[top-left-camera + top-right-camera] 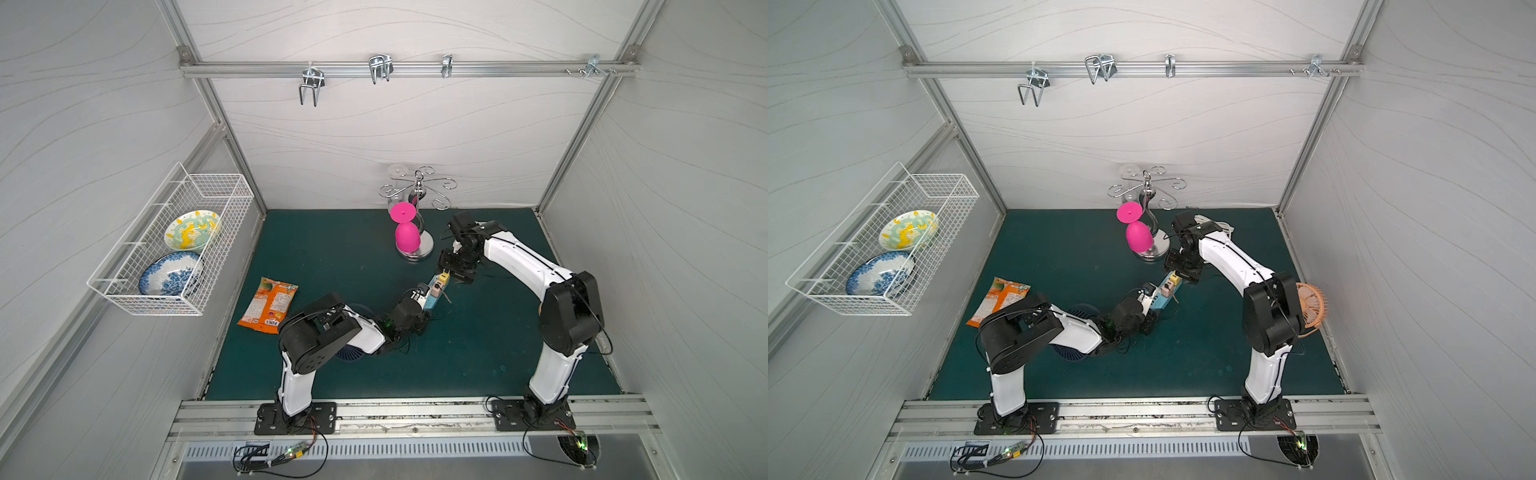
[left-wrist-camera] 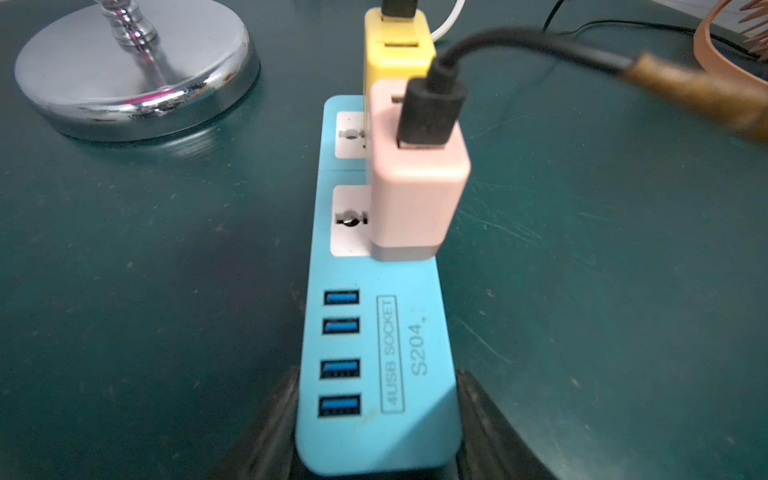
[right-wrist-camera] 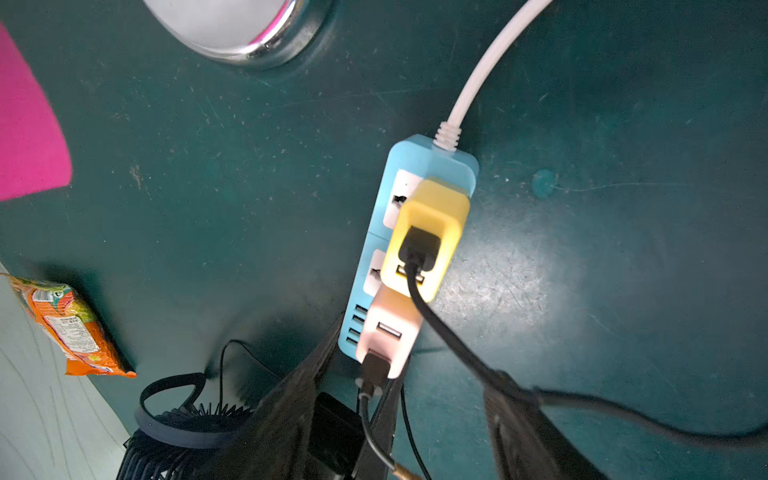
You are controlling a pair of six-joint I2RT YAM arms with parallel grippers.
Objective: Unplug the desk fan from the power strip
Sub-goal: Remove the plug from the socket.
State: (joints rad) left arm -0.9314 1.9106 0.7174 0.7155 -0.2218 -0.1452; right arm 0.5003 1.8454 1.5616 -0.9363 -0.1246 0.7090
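Green mat (image 1: pixel 332 353); chrome stand base (image 1: pixel 415 251) at far centre. Power strip (image 1: pixel 430 302) lies mid-table, just near-right of that base, slanting from near-left to far-right. Left gripper (image 2: pixel 376 382) is clenched on the strip's near, USB-port end. Right gripper (image 1: pixel 448 272) sits over the far end, jaws apart, grasping nothing. Pink adapter (image 2: pixel 415 195) and yellow adapter (image 2: pixel 395 45) are both seated in the sockets, a black cable in each.

The power strip (image 2: pixel 374 274) is light blue with white socket faces. One yellow adapter (image 2: pixel 395 62), one pale pink adapter (image 2: pixel 415 199). The bench (image 2: pixel 166 270) is dark teal.
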